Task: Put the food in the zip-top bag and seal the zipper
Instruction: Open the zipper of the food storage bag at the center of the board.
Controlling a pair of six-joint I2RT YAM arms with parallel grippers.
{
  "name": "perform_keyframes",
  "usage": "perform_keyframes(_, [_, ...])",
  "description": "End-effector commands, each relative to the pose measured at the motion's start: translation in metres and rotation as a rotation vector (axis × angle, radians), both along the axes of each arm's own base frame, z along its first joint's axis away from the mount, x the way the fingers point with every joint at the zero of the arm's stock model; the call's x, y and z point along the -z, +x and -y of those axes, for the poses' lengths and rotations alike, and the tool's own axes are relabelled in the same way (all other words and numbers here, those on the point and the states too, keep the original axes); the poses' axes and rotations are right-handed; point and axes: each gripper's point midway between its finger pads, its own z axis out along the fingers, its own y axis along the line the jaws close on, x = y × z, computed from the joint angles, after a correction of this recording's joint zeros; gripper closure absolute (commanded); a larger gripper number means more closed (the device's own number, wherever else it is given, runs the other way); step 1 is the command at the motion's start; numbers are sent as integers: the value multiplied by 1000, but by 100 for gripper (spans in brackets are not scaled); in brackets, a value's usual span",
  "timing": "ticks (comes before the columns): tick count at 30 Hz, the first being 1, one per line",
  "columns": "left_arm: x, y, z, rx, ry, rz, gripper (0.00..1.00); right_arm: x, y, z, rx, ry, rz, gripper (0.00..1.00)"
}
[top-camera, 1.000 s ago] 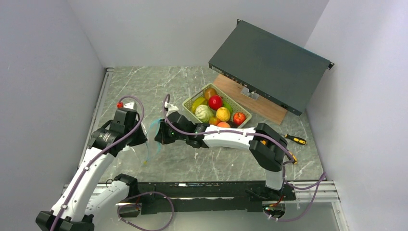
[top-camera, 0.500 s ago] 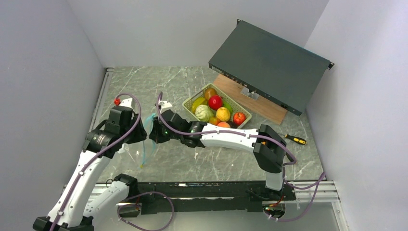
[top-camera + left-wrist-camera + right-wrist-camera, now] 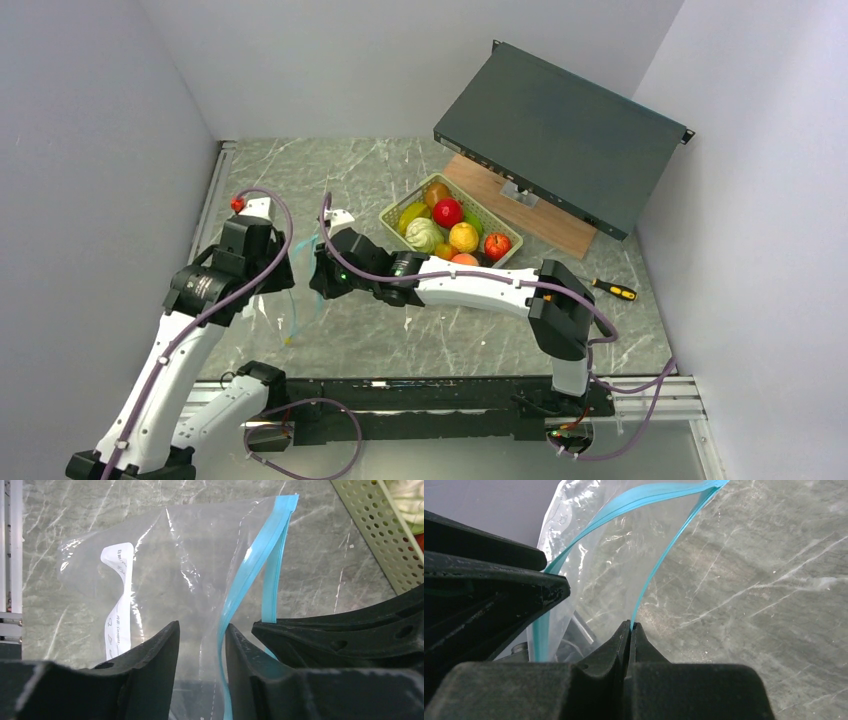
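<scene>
The clear zip-top bag [image 3: 298,292] hangs between my two grippers at the left of the table; it also shows in the left wrist view [image 3: 175,570]. Its teal zipper strip [image 3: 260,550] is parted into two lips. My right gripper [image 3: 630,626] is shut on one lip of the zipper [image 3: 664,555]. My left gripper [image 3: 200,630] is open, with bag film and the other lip between its fingers, close to the right finger. The slider tab is hidden. The food [image 3: 448,212] lies in the pale green basket [image 3: 388,213], right of the grippers.
A black rack unit [image 3: 560,135] leans over a wooden board [image 3: 545,218] at the back right. A screwdriver [image 3: 613,290] lies right of the basket. The right gripper's fingers are close to the left gripper's right side. Grey walls enclose the table.
Both grippers have moved up a little with the bag between them. The bag's mouth has followed along.
</scene>
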Motion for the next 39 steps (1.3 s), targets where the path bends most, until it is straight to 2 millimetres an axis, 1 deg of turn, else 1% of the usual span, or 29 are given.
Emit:
perform_keyframes(1, [-8, 1, -4, 4, 22, 39, 54, -45, -2, -7, -29, 82, 50, 100])
perform_keyframes(3, [-5, 1, -3, 17, 25, 30, 55, -44, -3, -8, -39, 82, 52, 100])
perform_keyframes(5, [0, 1, -2, 30, 33, 18, 61, -45, -4, -9, -50, 84, 56, 100])
perform_keyframes(10, [14, 2, -2, 65, 52, 15, 84, -43, -5, -9, -72, 76, 77, 100])
perform_keyframes(11, [14, 1, -2, 66, 52, 17, 94, -41, -3, -8, -66, 64, 87, 100])
perform_keyframes(13, [10, 2, -2, 67, 48, 39, 100, -37, 3, -4, -57, 32, 115, 100])
perform_keyframes(16, [-2, 5, -1, 46, 20, 96, 100, -35, 13, 4, -35, -19, 157, 100])
perform_keyframes(18, [-6, 4, -8, -9, 26, 102, 100, -35, 18, 8, -31, -39, 188, 100])
perform_keyframes(20, [-5, 3, -16, -68, 37, 100, 100, -36, 20, 11, -34, -54, 211, 100])
perform_keyframes(22, [2, 2, -19, -77, 43, 108, 100, -36, 21, 12, -40, -66, 220, 100])
perform_keyframes(27, [10, 3, -16, -54, 20, 186, 100, -29, 20, 9, -63, -76, 212, 100])
perform_keyframes(29, [7, 4, -15, -39, 7, 224, 100, -25, 19, 6, -74, -81, 201, 100])
perform_keyframes(32, [2, 1, -18, -47, 5, 266, 100, -19, 19, 2, -84, -99, 186, 100])
perform_keyframes(35, [-2, -2, -12, -9, -30, 311, 100, -16, 21, 0, -79, -105, 181, 100])
perform_keyframes(37, [-6, -3, -11, 2, -39, 342, 100, -14, 23, 1, -72, -111, 182, 100])
perform_keyframes(38, [-7, -4, -14, -12, -37, 354, 100, -13, 25, 1, -66, -116, 186, 99])
perform_keyframes(39, [-6, -4, -16, -25, -34, 358, 100, -13, 27, 3, -60, -122, 189, 96])
